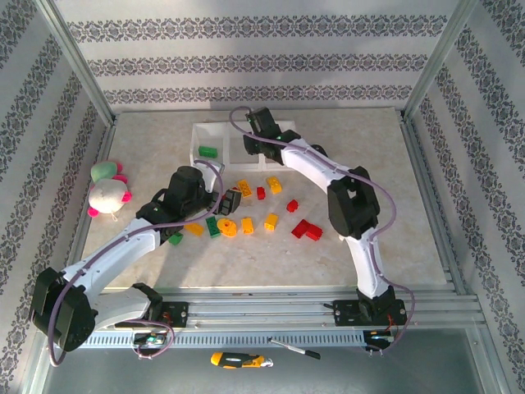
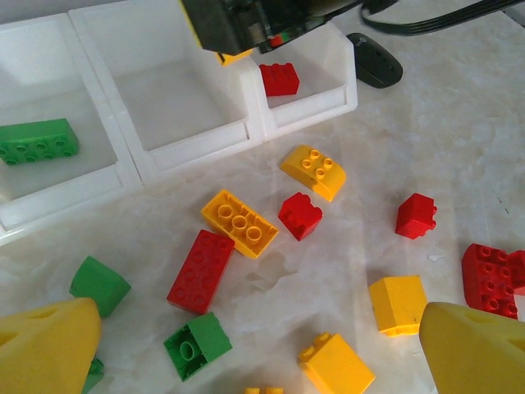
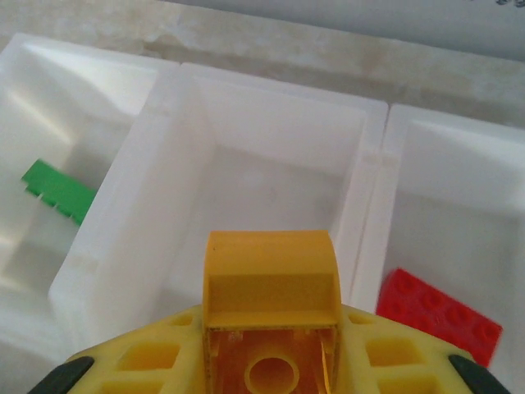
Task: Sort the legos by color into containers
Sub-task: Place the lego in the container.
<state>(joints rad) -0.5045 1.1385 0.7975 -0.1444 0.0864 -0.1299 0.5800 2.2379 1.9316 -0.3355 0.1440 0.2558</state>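
A pink-green-white plush toy sits at the table's left edge, well apart from the bricks. A black mouse lies just beside the right end of the white three-compartment tray. A yellow-and-black utility knife lies on the ledge in front of the arm bases.

The right gripper hangs over the tray's middle compartment, its fingers clamped on a yellow brick (smooth-faced, its hollow underside with a round tube turned toward the wrist camera). In the left wrist view the gripper's dark body covers the far end of the right compartment. The left compartment holds one long green brick, and the right one holds a red brick.

The left gripper hovers well above the loose pile with its fingers spread wide and nothing between them. Beneath it a yellow studded brick lies just beside a long red brick. Near them are a small red brick, a curved yellow brick and a green brick, among other loose pieces in red, yellow and green.
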